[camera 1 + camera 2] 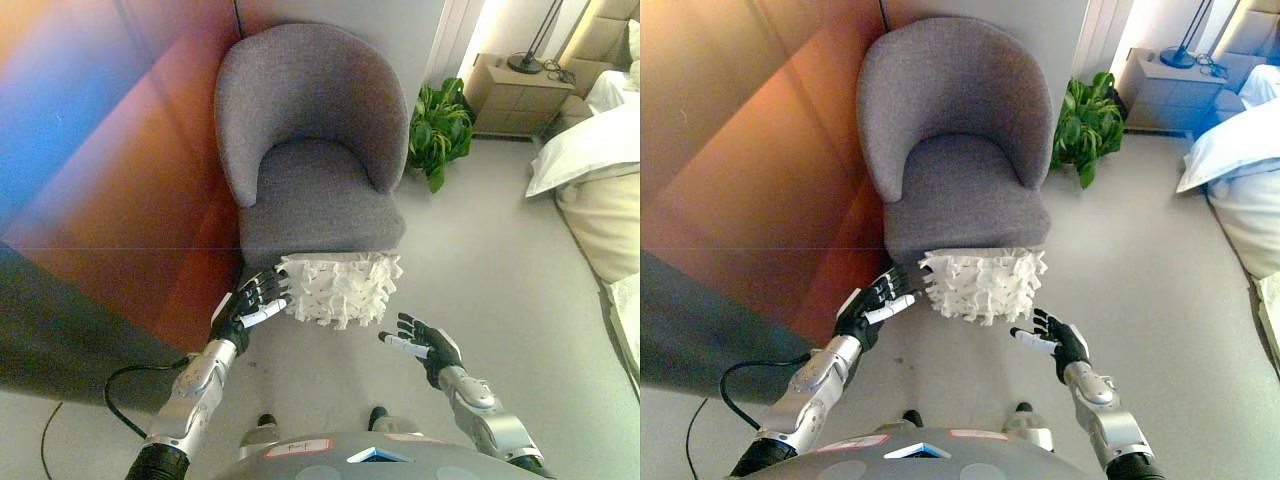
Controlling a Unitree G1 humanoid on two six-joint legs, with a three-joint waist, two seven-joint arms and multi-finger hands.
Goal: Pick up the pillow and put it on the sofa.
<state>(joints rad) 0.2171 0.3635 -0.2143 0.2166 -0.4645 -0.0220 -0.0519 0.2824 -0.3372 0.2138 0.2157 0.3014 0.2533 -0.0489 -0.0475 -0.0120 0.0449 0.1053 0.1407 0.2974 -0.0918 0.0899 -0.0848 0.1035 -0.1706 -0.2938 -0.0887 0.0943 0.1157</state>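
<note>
A white shaggy pillow (340,288) stands on the floor, leaning against the front edge of a grey tub armchair (315,150). My left hand (252,302) is at the pillow's left edge with straight fingers just short of it, open. My right hand (425,345) hovers open below and to the right of the pillow, a short way clear of it. The armchair's seat (965,190) has nothing on it.
A wood-panelled wall (110,170) runs along the left, close to the chair. A potted green plant (440,125) stands right of the chair. A bed with white bedding (600,170) and a nightstand (515,95) with a lamp fill the right side. Grey floor lies between.
</note>
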